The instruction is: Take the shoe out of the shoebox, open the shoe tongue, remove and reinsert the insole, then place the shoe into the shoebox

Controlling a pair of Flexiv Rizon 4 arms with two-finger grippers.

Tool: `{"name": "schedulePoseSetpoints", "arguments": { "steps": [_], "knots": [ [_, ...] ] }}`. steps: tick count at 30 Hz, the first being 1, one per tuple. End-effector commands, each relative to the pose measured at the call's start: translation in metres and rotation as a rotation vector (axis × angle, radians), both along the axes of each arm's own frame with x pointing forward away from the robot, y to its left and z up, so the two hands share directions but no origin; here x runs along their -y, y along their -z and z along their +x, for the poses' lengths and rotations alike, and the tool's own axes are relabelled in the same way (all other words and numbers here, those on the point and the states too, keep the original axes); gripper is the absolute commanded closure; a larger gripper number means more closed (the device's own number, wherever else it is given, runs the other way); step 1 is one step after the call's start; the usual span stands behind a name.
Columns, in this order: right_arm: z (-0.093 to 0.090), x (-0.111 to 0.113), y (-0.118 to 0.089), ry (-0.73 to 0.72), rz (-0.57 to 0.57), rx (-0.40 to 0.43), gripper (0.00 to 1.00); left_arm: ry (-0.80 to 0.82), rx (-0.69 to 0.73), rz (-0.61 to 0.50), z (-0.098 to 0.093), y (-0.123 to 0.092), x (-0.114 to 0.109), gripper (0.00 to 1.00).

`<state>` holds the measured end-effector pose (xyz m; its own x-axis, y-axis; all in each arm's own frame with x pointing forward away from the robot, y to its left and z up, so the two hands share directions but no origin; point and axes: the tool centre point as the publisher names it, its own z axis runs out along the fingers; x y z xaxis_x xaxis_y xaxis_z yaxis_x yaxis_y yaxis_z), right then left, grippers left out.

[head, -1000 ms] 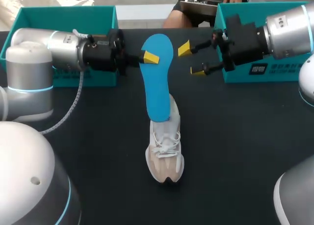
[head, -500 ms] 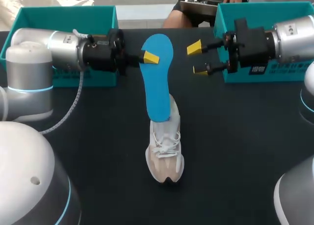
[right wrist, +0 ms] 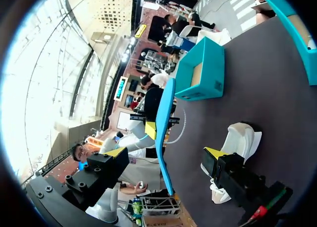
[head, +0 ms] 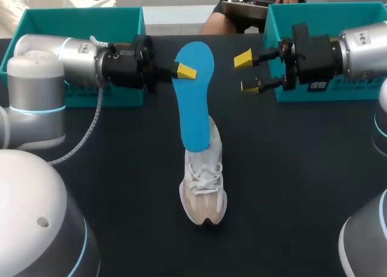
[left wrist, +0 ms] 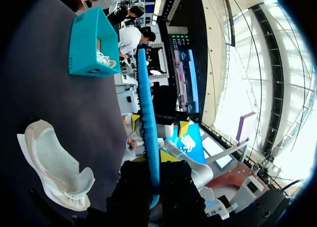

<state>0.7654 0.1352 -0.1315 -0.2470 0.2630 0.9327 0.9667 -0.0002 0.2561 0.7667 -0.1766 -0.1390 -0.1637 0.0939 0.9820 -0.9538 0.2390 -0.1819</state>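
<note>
- The desk is the one piece of furniture in the working area. Its top is flat, black and matte.
- In the head view the top spans the full width from side to side. Its far edge runs straight across the upper part.
- Light falls evenly on the surface, which reads uniformly dark. Shadows on it are faint and soft-edged.
- In both wrist views the same top appears as a plain, unpatterned dark plane with a slight grey sheen.

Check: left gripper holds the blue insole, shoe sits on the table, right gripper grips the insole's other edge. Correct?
Wrong on the right gripper: the head view shows it open, clear of the blue insole. The left gripper holds it; the shoe sits on the table.
</note>
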Motion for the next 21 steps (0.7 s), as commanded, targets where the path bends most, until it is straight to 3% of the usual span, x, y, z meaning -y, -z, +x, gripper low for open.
{"name": "schedulePoseSetpoints", "arguments": {
  "steps": [1, 5, 9, 14, 21],
  "knots": [
    [0.001, -0.002, 0.000, 0.001, -0.001, 0.000, 0.00, -0.019, 0.359, -0.101, -0.002, -0.001, 0.002, 1.00],
    [0.001, -0.002, 0.000, 0.001, -0.001, 0.000, 0.00, -0.051, 0.533, -0.170, 0.002, -0.011, 0.005, 1.00],
    [0.001, -0.002, 0.000, 0.001, -0.001, 0.000, 0.00, -0.131, 0.803, -0.242, 0.006, -0.019, 0.003, 1.00],
    [0.001, -0.002, 0.000, 0.001, -0.001, 0.000, 0.00, -0.229, 0.971, -0.368, 0.019, -0.032, -0.004, 1.00],
    [0.001, -0.002, 0.000, 0.001, -0.001, 0.000, 0.00, -0.187, 1.374, -0.479, 0.033, -0.042, -0.014, 1.00]
  ]
}}
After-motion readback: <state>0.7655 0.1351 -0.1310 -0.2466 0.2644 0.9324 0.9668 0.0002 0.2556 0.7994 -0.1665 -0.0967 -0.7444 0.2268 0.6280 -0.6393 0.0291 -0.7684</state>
